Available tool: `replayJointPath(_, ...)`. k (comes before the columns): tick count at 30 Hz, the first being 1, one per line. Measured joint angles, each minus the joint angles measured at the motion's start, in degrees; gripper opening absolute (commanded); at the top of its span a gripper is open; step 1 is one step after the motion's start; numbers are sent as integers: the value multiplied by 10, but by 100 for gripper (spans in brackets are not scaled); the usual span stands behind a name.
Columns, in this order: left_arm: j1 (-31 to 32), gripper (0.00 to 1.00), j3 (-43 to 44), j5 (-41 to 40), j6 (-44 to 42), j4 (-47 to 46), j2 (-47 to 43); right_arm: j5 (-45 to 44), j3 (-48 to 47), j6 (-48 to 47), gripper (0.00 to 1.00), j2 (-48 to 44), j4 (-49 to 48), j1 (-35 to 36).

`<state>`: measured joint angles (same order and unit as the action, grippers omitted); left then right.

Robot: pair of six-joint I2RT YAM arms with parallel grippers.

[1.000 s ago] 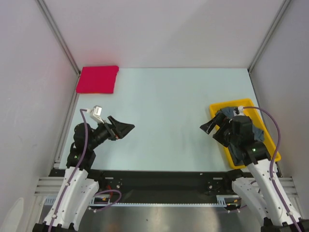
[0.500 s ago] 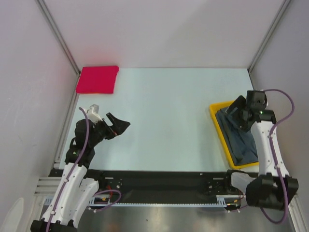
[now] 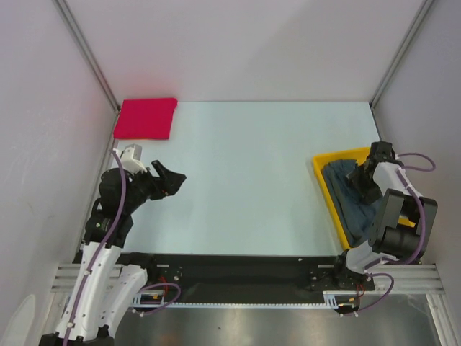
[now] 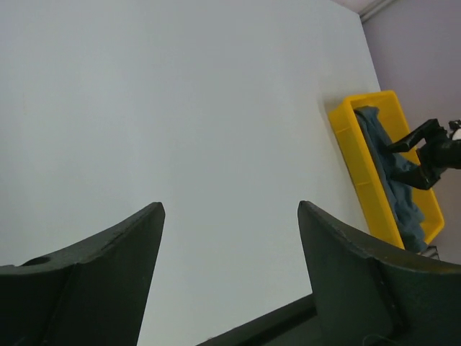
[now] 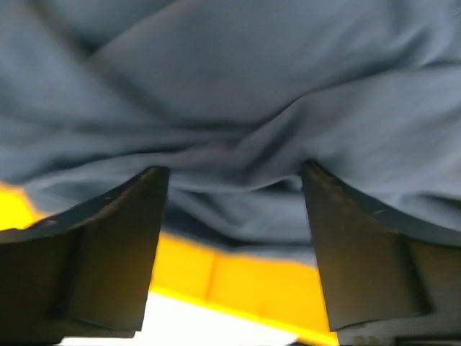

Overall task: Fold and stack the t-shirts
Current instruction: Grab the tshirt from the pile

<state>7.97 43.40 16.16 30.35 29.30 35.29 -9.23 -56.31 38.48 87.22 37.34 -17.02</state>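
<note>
One container is in view: a yellow tray (image 3: 338, 154) at the right edge of the counter (image 3: 252, 166), lying at a slant with its near end further right. Inside it sits the slate-grey t-shirt (image 3: 346, 194), crumpled and unfolded, with heavy creases. It fills most of the tray's length, and the yellow rim shows around it. The pinkish-red t-shirt (image 3: 146, 118) lies well apart from it, folded into a flat rectangle at the far left corner of the counter, with nothing on top of it.

The right pincer (image 3: 362, 182) is down inside the tray, over the far part of the grey t-shirt. Its wrist camera shows both fingers (image 5: 108, 245) spread wide, with grey cloth filling the view above them and a raised fold of shirt lying across the gap between the tips. A strip of yellow tray wall (image 5: 238, 277) shows below. The tips are at the cloth, but the jaws have not clamped on it, and whether they press into it cannot be told.

The left pincer (image 3: 173, 177) hangs over the left side of the counter, nearer than the red t-shirt and apart from it. Its fingers (image 4: 108, 267) stand wide apart, with only bare counter between them and nothing held.
</note>
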Motion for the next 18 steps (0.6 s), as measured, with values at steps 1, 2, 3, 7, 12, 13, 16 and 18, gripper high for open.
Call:
replayJointPath(1,3,82,4,10,-8,-2,6,0,10,5,62,4,-11,-10)
replayJointPath(2,7,83,7,20,-14,-6,13,0,18,7,58,9,-24,-24)
replayJointPath(3,10,83,9,26,-20,-7,19,0,24,13,54,13,-34,-35)
replayJointPath(7,32,83,20,37,-40,-8,42,1,49,10,13,22,-90,-90)
replayJointPath(12,37,79,26,40,-53,-6,46,3,53,-10,0,27,-131,-141)
replayJointPath(13,37,79,28,41,-54,-5,46,-3,52,-16,0,26,-132,-145)
replayJointPath(16,37,76,33,51,-54,-5,46,-24,39,-30,0,17,-105,-143)
replayJointPath(18,39,75,33,55,-51,-4,46,-42,20,-30,0,-4,-67,-119)
